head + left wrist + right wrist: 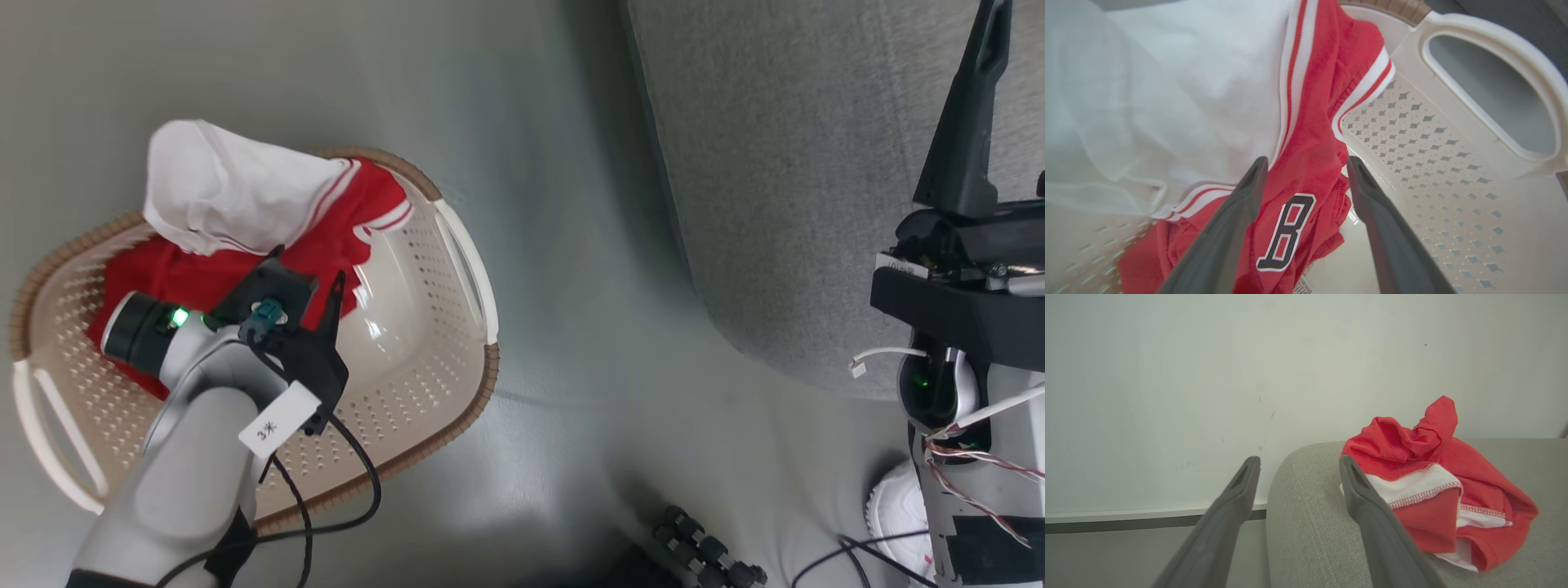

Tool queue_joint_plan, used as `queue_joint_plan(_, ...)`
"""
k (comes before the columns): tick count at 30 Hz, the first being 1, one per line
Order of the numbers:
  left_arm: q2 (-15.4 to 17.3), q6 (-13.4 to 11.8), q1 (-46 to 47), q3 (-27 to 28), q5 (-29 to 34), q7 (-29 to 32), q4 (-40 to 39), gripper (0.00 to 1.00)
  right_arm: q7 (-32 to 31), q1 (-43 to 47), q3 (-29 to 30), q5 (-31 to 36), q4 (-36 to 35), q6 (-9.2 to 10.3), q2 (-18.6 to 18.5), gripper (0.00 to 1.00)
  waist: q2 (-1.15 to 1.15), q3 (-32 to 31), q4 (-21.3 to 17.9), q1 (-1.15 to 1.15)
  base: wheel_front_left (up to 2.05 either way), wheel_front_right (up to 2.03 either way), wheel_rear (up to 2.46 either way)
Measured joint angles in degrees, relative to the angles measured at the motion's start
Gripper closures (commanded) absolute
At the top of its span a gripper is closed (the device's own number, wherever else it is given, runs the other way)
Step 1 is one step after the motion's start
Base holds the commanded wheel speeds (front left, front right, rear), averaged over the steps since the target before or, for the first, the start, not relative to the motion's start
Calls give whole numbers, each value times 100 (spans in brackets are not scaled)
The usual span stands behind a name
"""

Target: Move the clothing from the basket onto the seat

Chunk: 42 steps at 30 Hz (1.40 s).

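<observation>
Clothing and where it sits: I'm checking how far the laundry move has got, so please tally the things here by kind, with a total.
Laundry basket: 1
Grey sofa seat: 1
Red-and-white garments: 2, the jersey with the letter B in the basket and a crumpled garment on the seat
Total: 4

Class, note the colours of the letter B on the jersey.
The letter B is black, outlined in white; the left wrist view shows it best.

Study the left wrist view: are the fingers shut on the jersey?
No, the left fingers stand wide apart, with the jersey and its letter B showing between them.
</observation>
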<state>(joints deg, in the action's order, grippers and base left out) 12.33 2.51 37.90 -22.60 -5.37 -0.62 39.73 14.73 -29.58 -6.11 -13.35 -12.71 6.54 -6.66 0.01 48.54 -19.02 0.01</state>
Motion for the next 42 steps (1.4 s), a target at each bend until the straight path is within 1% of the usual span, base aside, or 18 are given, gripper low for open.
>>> queue_joint_plan(4, -15, -8, 233, -16, 52, -59, 193, 0, 0, -48, 3, 32, -31, -19, 9, 0, 0, 261, -60, -1, 0, 0, 0)
queue_joint_plan(12, -25, -258, 693, -29, 282, -343, 474, 0, 0, -129, 4, 136, -20, -54, 35, 0, 0, 582, -107, 0, 0, 0, 0)
queue_joint_plan(14, -35, -258, 739, -70, 307, -385, 603, 0, 0, -138, 2, 138, -4, -59, 51, 0, 0, 613, -102, -1, 0, 0, 0)
queue_joint_plan(17, -142, -303, 769, -155, 354, -460, 811, 0, 0, -137, 5, 189, 0, -85, 67, 0, 0, 640, -88, -2, 0, 0, 0)
queue_joint_plan(18, -169, -307, 779, -170, 355, -463, 845, 13, 0, -137, 7, 189, 0, -85, 68, 0, 0, 646, -83, -2, 0, 0, 0)
queue_joint_plan(19, -189, -313, 801, -181, 357, -495, 889, 44, 0, -137, 12, 190, 0, -86, 68, 0, 0, 651, -78, -2, 0, 0, 0)
queue_joint_plan(20, -205, -338, 845, -191, 371, -511, 943, 58, 0, -137, 22, 192, 1, -101, 68, 0, 0, 656, -73, -2, 0, 0, 0)
queue_joint_plan(21, -214, -355, 893, -193, 390, -528, 975, 88, 0, -138, 31, 198, 2, -101, 69, 0, 0, 660, -68, -2, 0, 0, 0)
queue_joint_plan(22, -225, -355, 932, -193, 398, -586, 989, 100, 0, -138, 46, 198, 4, -101, 69, 0, 0, 664, -63, -2, 0, 0, 0)
queue_joint_plan(26, -342, -354, 1015, -197, 396, -748, 1061, 100, 0, -159, 77, 240, 34, -102, 70, 0, -1, 662, -40, -2, 0, 0, 0)
queue_joint_plan(30, -565, -345, 1008, -198, 320, -1005, 1181, 100, 0, -162, 114, 309, 176, -113, 64, 0, -1, 600, 16, -1, 0, 0, 0)
queue_joint_plan(33, -694, -292, 991, -207, 278, -1159, 1200, 100, 0, -162, 113, 334, 263, -167, 42, 0, -1, 513, 84, -2, 0, 0, 0)
queue_joint_plan(40, -735, -78, 760, -213, 114, -1358, 1158, 100, 0, -162, 66, 397, 649, -308, -22, 0, -1, 187, 289, -2, 0, 0, 0)
queue_joint_plan(42, -747, -40, 719, -218, 96, -1367, 1150, 100, 0, -162, 62, 416, 721, -315, -36, 0, -1, 127, 323, -2, 0, 0, 0)
